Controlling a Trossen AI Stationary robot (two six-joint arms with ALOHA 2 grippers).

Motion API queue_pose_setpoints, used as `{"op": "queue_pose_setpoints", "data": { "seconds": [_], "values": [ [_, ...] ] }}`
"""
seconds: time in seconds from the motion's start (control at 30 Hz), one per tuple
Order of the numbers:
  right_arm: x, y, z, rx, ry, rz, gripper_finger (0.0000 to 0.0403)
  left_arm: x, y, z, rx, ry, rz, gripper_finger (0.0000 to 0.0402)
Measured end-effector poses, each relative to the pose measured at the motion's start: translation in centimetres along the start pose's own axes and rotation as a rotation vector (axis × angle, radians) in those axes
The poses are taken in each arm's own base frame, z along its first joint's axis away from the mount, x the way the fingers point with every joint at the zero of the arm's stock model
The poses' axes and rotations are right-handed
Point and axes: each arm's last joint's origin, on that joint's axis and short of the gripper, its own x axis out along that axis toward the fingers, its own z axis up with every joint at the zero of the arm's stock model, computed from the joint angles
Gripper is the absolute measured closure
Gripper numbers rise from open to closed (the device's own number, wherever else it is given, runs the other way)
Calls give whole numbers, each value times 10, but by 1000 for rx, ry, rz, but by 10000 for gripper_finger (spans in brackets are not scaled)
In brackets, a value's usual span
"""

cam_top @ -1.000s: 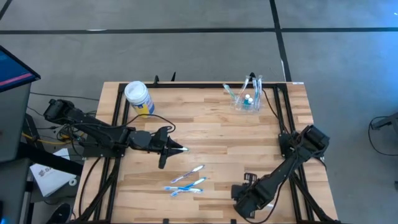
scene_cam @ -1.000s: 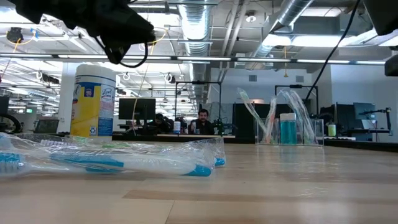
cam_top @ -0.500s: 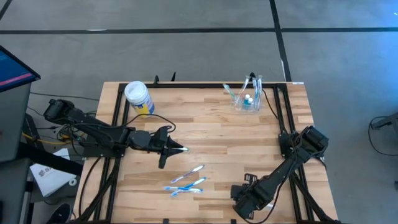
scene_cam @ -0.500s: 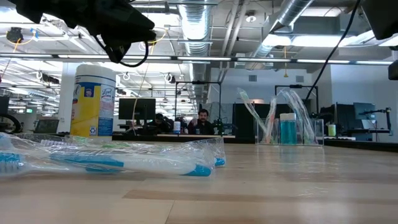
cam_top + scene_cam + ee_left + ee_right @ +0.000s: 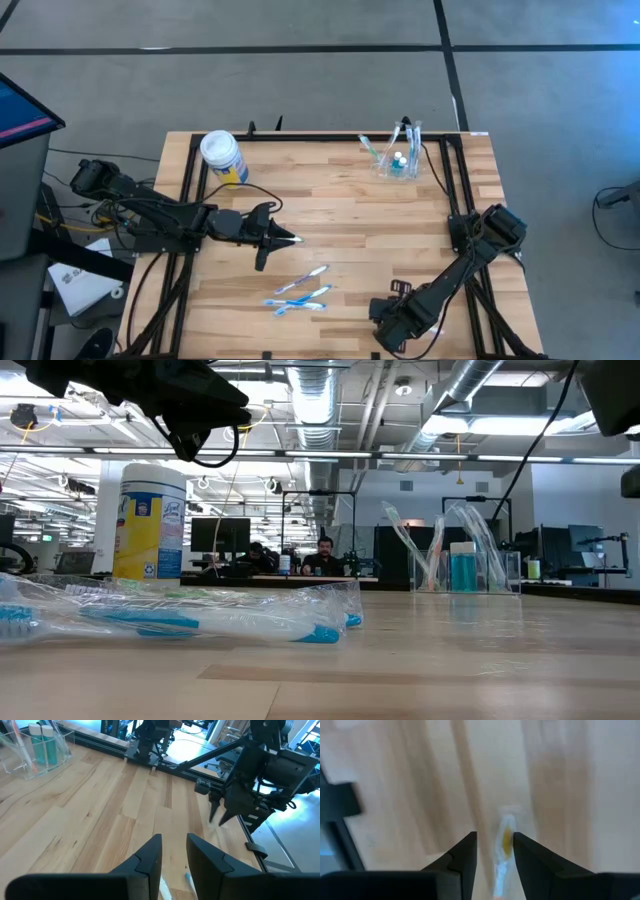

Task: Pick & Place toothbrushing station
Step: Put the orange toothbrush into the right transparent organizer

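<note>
The toothbrushing station is a clear cup at the table's far right, with brushes and a blue tube standing in it. It also shows in the low view. Several wrapped toothbrushes lie on the wood near the front middle. My left gripper hovers above the table's middle-left, just beyond those brushes. It is open by a narrow gap, and wood shows between its fingers. My right gripper points down near the front right edge. It is open, with a wrapped toothbrush lying between its fingers. My right gripper comes at the wrapped toothbrush from above, pointing down, with one finger on each side of it. The brush lies nearer one finger. I cannot tell whether a finger touches it.
A white-lidded yellow-and-blue canister stands at the far left. Black frame rails run along the table's left, right and far sides. Bare wood lies between the two arms. People sit at desks far behind the table in the low view.
</note>
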Motion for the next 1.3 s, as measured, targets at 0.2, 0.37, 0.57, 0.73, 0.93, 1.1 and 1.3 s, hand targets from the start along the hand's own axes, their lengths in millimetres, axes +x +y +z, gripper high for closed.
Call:
{"op": "queue_pose_setpoints", "data": {
  "seconds": [0.2,0.37,0.57,0.73,0.93,1.1,1.3],
  "values": [
    [9,2,0,-19,17,6,285,0,0,1,-2,-6,-3,317],
    [8,1,1,-22,-2,-11,313,0,0,1,-2,-5,-2,317],
    [7,1,1,-53,1,-7,394,0,0,1,-1,-5,-3,317],
    [2,4,3,-63,0,-3,396,0,0,0,-2,-5,-2,317],
    [-11,9,9,-100,-41,-42,401,0,0,0,-2,-5,-2,317],
    [-23,8,13,-112,-102,-143,402,0,0,0,-2,-4,-2,317],
    [-31,7,17,-118,-173,-216,402,0,0,0,-1,-4,-2,317]
  ]
}}
